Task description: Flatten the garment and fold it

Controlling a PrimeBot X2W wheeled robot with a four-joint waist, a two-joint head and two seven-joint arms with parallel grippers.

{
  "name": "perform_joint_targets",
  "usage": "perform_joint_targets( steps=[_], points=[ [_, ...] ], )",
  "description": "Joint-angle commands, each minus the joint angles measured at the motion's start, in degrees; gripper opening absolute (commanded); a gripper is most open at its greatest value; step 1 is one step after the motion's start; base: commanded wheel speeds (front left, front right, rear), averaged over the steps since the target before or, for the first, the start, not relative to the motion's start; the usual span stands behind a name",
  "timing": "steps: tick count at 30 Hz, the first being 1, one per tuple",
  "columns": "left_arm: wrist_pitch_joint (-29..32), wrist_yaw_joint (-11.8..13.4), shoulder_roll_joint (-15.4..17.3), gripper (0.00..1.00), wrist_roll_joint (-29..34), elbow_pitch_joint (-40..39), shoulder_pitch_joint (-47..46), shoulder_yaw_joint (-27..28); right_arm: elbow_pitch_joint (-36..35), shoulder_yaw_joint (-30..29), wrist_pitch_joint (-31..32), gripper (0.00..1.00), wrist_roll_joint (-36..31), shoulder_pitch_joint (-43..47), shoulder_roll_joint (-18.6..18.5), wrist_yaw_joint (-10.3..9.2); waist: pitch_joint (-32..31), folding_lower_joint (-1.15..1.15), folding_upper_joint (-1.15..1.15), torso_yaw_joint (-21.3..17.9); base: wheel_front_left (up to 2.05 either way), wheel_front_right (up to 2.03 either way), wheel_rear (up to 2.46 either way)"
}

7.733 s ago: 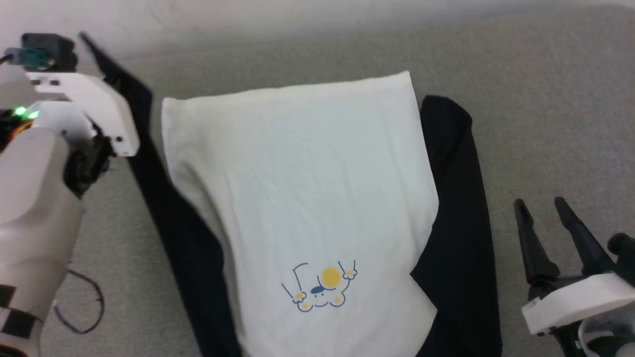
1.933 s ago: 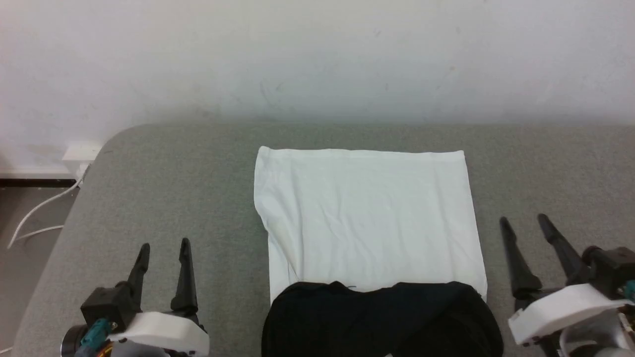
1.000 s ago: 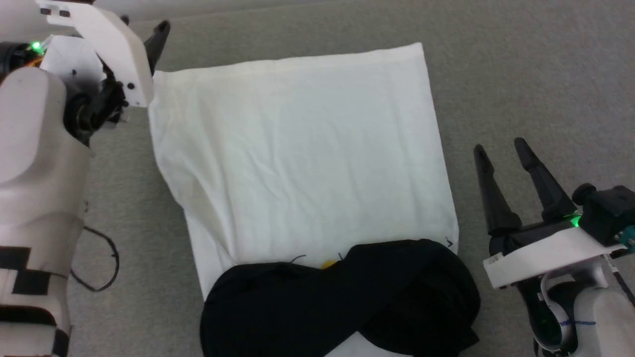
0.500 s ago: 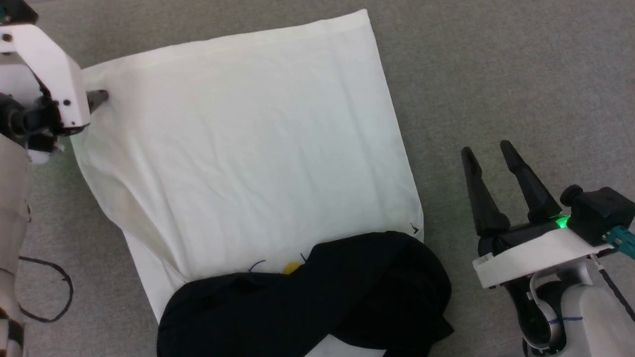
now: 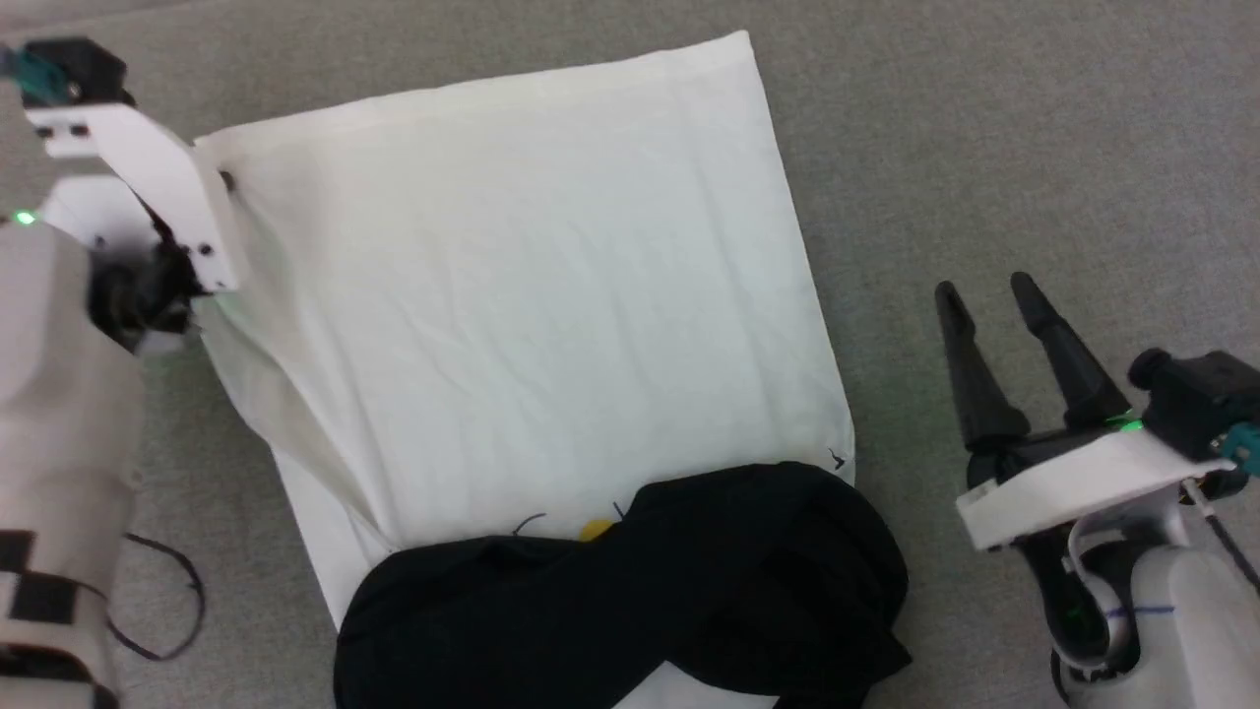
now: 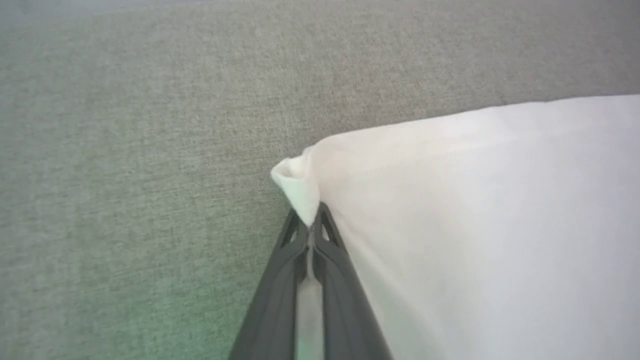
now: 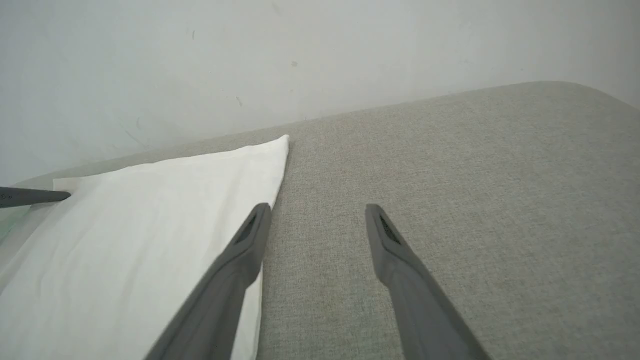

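1. Grey, fuzzy cloth covers the worktop (image 5: 984, 118), and a pale wall (image 7: 250, 60) stands behind it.
2. The soft white shirt with long black sleeves (image 5: 512, 295) lies in the middle of the worktop. Its white body is spread mostly flat. The black sleeves (image 5: 640, 601) are piled across the near end, next to a small yellow mark (image 5: 594, 530).
3. The left gripper (image 6: 310, 222) is pressed together on the shirt's far left corner (image 6: 295, 182). A little tuft of white cloth pokes out past its tips.
4. The right gripper (image 5: 984, 288) is spread wide and holds nothing. It hangs over bare worktop, just beside the shirt's right edge.
5. The step in hand looks like a fold that brings the far end toward the near end.
6. One pinched corner alone would likely drag the cloth crooked. So the right gripper should reach up and pinch the far right corner (image 5: 743, 44) too.
7. Both corners should then lift only a little and travel together, side by side, so the fold line comes out straight.
8. The left pinch holds very little cloth. A slow, gentle pull is safest, or the corner may slip free.
9. The left edge (image 5: 295, 492) looks a bit tucked and wrinkled. A soft tug outward first could smooth it.
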Motion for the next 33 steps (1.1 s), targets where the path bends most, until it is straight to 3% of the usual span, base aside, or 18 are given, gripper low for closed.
perform_joint_targets(
  steps=[1, 5, 7, 11, 12, 13, 19, 27, 33],
  points=[
    [-2.76, 0.16, -2.56, 0.00, -0.19, 0.33, 3.33, -0.43, 0.94, -0.94, 0.68, 1.00, 0.62, -1.96, 0.14, -0.05, -2.47, -0.01, 0.00, 2.21, 0.00, 0.00, 0.00],
    [-9.70, 0.59, -4.12, 0.00, 0.32, -0.98, 4.02, -0.11, 4.57, -3.07, 2.88, 1.00, 1.60, -5.44, 0.12, -0.05, -4.18, -0.01, 0.00, 4.35, 0.00, 0.00, 0.00],
    [-14.33, 0.95, -5.77, 0.00, 0.65, -1.99, 4.38, -0.13, 9.69, -4.73, 5.63, 1.00, 3.01, -10.83, -0.41, -0.05, -5.41, -0.01, 0.00, 6.61, 0.00, 0.00, 0.00],
    [-17.72, 1.16, -7.81, 0.00, 0.86, -3.35, 3.80, -0.50, 19.15, -6.15, 10.19, 1.00, 4.59, -20.07, -2.18, -0.05, -5.04, -0.01, 0.00, 9.34, 0.00, 0.00, 0.00],
    [-17.72, 1.16, -7.81, 0.00, 0.86, -3.35, 3.80, -0.50, 19.15, -6.15, 10.19, 1.00, 4.59, -20.07, -2.18, -0.05, -5.04, -0.01, 0.00, 9.34, 0.00, 0.00, 0.00],
    [-18.49, 1.13, -8.68, 0.00, 1.18, -3.90, 3.07, -1.04, 24.44, -6.73, 12.15, 1.00, 5.08, -25.10, -3.12, -0.05, -4.19, -0.01, 0.00, 10.68, 0.00, 0.00, 0.00],
    [-19.51, 0.77, -10.93, 0.00, 1.70, -5.27, -0.46, -2.34, 40.28, -7.30, 18.00, 1.00, 2.11, -38.91, -5.39, -0.05, -0.01, -0.01, 0.00, 14.14, 0.00, 0.00, 0.00],
    [-20.53, -0.01, -12.59, 0.00, 2.10, -5.68, -3.66, -3.72, 54.01, -5.56, 26.48, 1.00, -0.69, -50.02, -6.37, -0.05, 4.09, -0.01, 0.00, 16.63, 0.00, 0.00, 0.00],
    [-21.44, -0.75, -13.21, 0.00, 1.85, -4.95, -4.80, -4.46, 60.32, -2.58, 29.28, 1.00, -1.26, -54.18, -6.31, -0.05, 5.58, -0.01, 0.00, 17.38, 0.00, 0.00, 0.00]
  ],
)
